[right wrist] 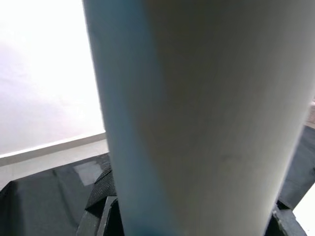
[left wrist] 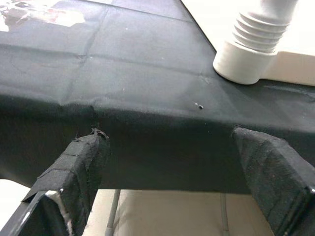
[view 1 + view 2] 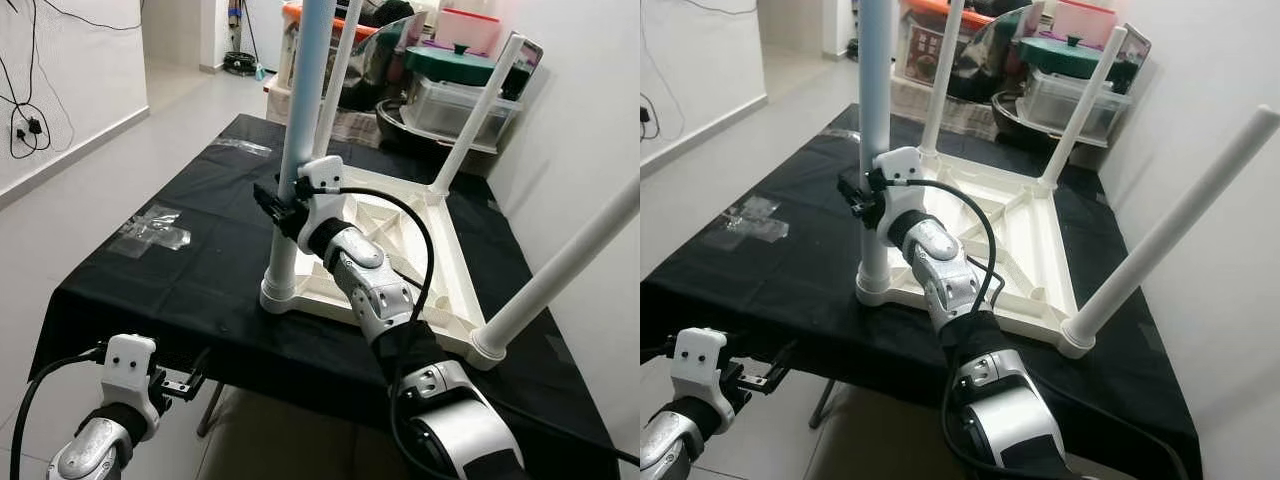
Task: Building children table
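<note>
Black cloth [image 2: 123, 73] meets threaded leg [image 2: 258, 37] up close; right gripper [image 3: 285, 208] grips it.

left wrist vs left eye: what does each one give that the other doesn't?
Left wrist alone: the threaded end of the near-left leg above its socket, seen beyond the open fingers of the left end effector.

Left eye alone: the right end effector closed around that leg, the whole upturned tabletop with four legs, and storage bins behind.

Both: the black cloth and the leg's base.
</note>
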